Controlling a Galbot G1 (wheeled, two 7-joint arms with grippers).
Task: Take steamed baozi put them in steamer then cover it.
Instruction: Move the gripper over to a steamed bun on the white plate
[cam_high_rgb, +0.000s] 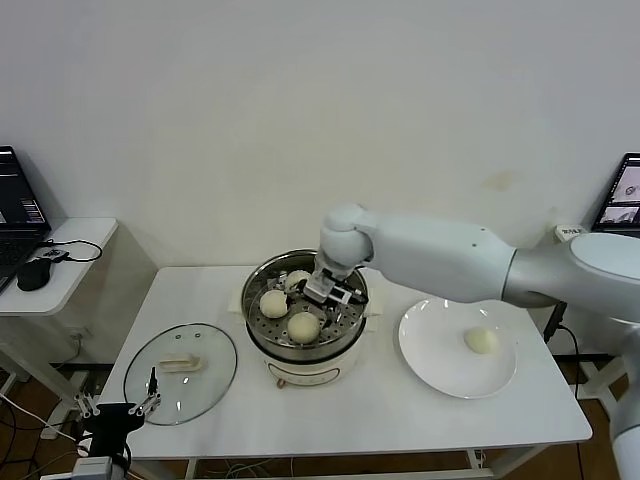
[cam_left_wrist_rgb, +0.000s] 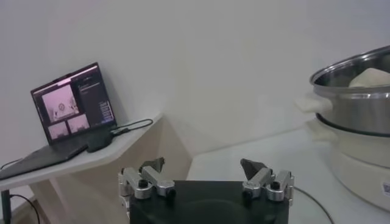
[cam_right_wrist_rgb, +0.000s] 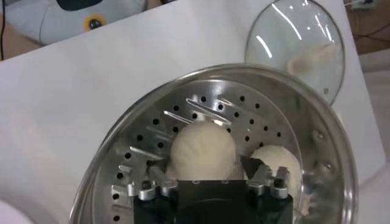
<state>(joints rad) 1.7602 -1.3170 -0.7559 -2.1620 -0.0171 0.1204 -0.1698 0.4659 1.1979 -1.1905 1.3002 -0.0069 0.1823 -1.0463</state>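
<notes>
1. Left tool (cam_high_rgb: 118, 410) sits lowest in the head view, at the near left edge of the tabletop (cam_high_rgb: 400, 420), fingers spread wide, holding nothing; left wrist view shows the same (cam_left_wrist_rgb: 206, 176).
2. Cover (cam_high_rgb: 181, 373) lies flat on the tabletop just beyond the left tool, cream handle up, left of the steamer (cam_high_rgb: 305, 318).
3. Steamer stands mid-tabletop on its cream base; three steamed baozi (cam_high_rgb: 304, 326) on the perforated tray.
4. Right tool (cam_high_rgb: 328, 288) reaches down into the steamer from the right, over the tray's back right part.
5. Right wrist view: right tool (cam_right_wrist_rgb: 208, 176) fingers parted, one bun (cam_right_wrist_rgb: 201, 151) between them, second bun (cam_right_wrist_rgb: 277, 159) just beside; contact between fingers and bun cannot be told.
6. White plate (cam_high_rgb: 458, 349) right of the steamer, one more bun (cam_high_rgb: 482, 340) on it.
7. Laptop (cam_left_wrist_rgb: 70, 112) and mouse (cam_high_rgb: 34, 272) on a side table at left.
</notes>
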